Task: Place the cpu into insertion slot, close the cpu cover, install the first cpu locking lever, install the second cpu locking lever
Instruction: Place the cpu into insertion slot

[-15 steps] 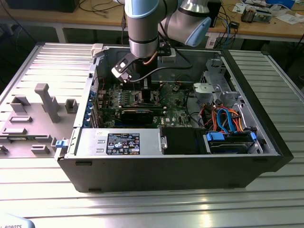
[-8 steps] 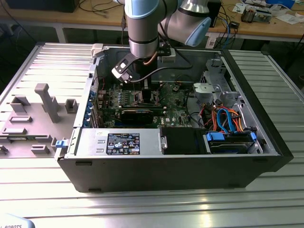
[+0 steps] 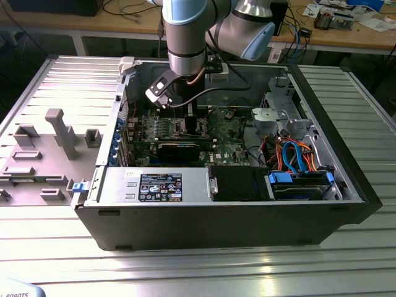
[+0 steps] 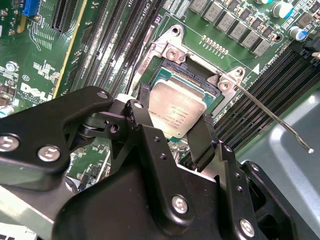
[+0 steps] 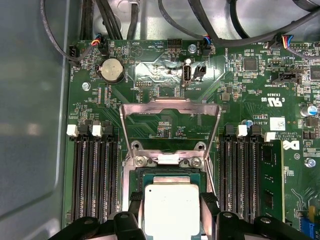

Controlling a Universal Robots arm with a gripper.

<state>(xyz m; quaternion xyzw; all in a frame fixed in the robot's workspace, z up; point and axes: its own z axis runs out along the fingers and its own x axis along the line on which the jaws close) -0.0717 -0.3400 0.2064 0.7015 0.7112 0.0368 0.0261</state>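
1. Inside an open black metal computer case [image 3: 247,216] lying on a ribbed grey metal table [image 3: 185,266], a grey and pale-blue robot arm [image 3: 185,31] reaches straight down over a green motherboard [image 3: 229,139].
2. At the arm's end, the black two-fingered tool [image 3: 190,120] sits low over the middle of the board.
3. In both wrist views, the tool grips a small, flat, square, silver-grey metal cpu [image 5: 171,210]. Its black fingers [image 4: 202,140] press against two opposite edges of the chip.
4. The cpu lies directly over the square insertion slot [image 5: 170,175], which has a pale metal rim and a darker centre. A strip of the slot shows past the chip's edge on the side away from the tool.
5. Whether the chip rests fully in the slot or sits just above it cannot be told.
6. In the first wrist view, the thin silvery cpu cover [image 5: 170,106], a metal frame with a square window, stands swung open. It is hinged along the slot edge opposite the tool, and green board shows through its window.
7. In the second wrist view, a thin steel locking lever [image 4: 270,112] juts from one corner of the slot's frame. It crosses above long black memory slots [image 4: 255,95], and its tip sits over grey case metal.
8. More long black memory slots [image 5: 95,170] flank the slot on both sides.
9. A round silver coin battery [image 5: 112,70] sits on the board beyond the open cover.
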